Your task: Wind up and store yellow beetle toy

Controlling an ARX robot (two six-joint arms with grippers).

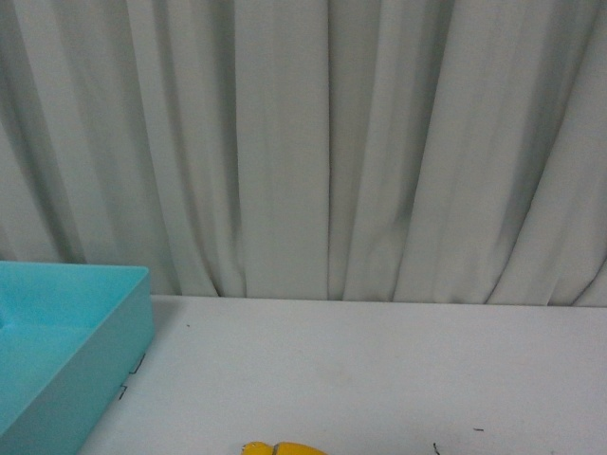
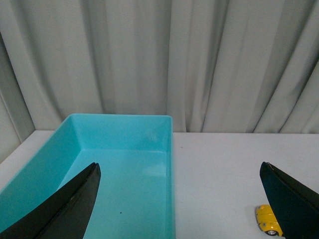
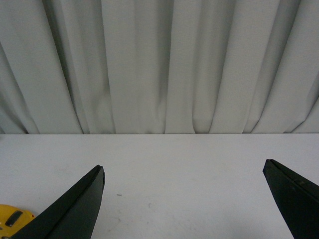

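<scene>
The yellow beetle toy (image 1: 281, 448) sits on the white table, only its top showing at the bottom edge of the front view. In the left wrist view the toy (image 2: 266, 217) lies partly behind one black finger, to the side of the turquoise bin. The right wrist view catches a sliver of the toy (image 3: 12, 219) beside a black finger. My left gripper (image 2: 179, 172) is open over the bin's edge. My right gripper (image 3: 183, 172) is open above bare table, holding nothing. Neither arm shows in the front view.
An open turquoise bin (image 1: 128, 327) stands at the table's left; its inside (image 2: 124, 184) holds nothing. A grey-white curtain (image 1: 322, 142) hangs behind the table's far edge. White table surface (image 1: 398, 370) stretches right of the bin.
</scene>
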